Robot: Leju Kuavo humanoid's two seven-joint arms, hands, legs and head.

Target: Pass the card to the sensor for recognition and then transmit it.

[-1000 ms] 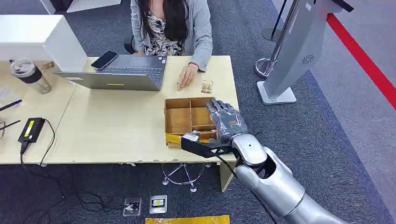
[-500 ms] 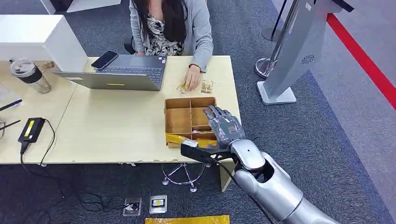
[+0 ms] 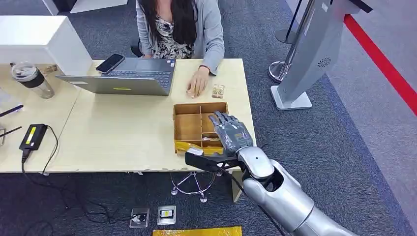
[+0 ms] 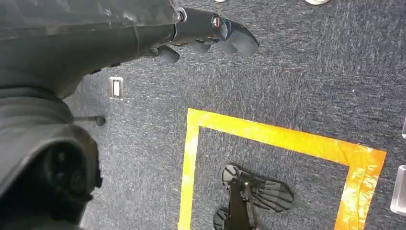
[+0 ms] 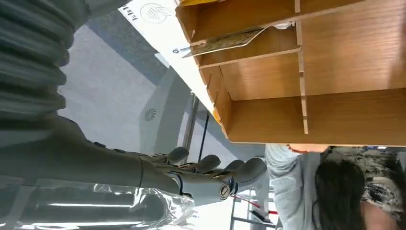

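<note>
One card (image 5: 225, 42) lies in a near compartment of the divided cardboard box (image 3: 188, 127) on the bench (image 3: 123, 132). Over that box's right side hovers the right hand (image 3: 230, 132), fingers spread, holding nothing. Beyond the box, a person's hand (image 3: 197, 82) rests on the bench. Away from the box, the left hand (image 4: 201, 33) hangs above carpet, fingers loosely apart, empty.

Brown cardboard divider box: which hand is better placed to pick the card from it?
Right. The right hand hovers over the brown cardboard divider box, fingers spread and empty. The left hand hangs over the carpet, away from the table.
</note>
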